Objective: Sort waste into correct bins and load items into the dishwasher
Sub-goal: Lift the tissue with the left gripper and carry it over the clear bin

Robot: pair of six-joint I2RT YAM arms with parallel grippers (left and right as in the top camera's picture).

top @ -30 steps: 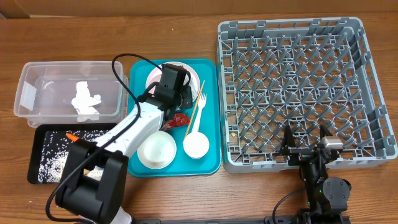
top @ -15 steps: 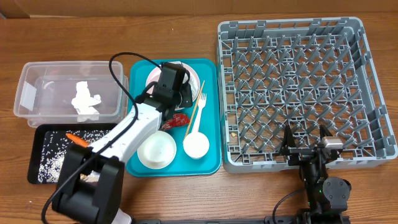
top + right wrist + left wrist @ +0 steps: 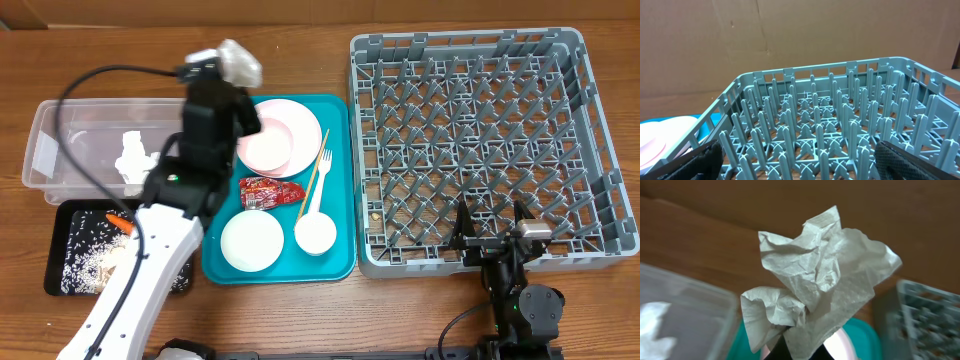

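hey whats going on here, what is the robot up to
The left gripper holds a crumpled white napkin up in the air, beside the clear tub, which has another napkin in it. The pink plate, red wrapper, bowl and cup lie on the teal tray. The right gripper is open, idle at the near edge of the dish rack.

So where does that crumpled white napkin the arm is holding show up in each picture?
Overhead: the napkin is at the upper left, well left of the dish rack.
Left wrist: the napkin fills the centre of the picture.
Right wrist: not in it.
Shared landmark: the grey dish rack, on the right overhead, blurred at the right edge in the left wrist view, filling the right wrist view.
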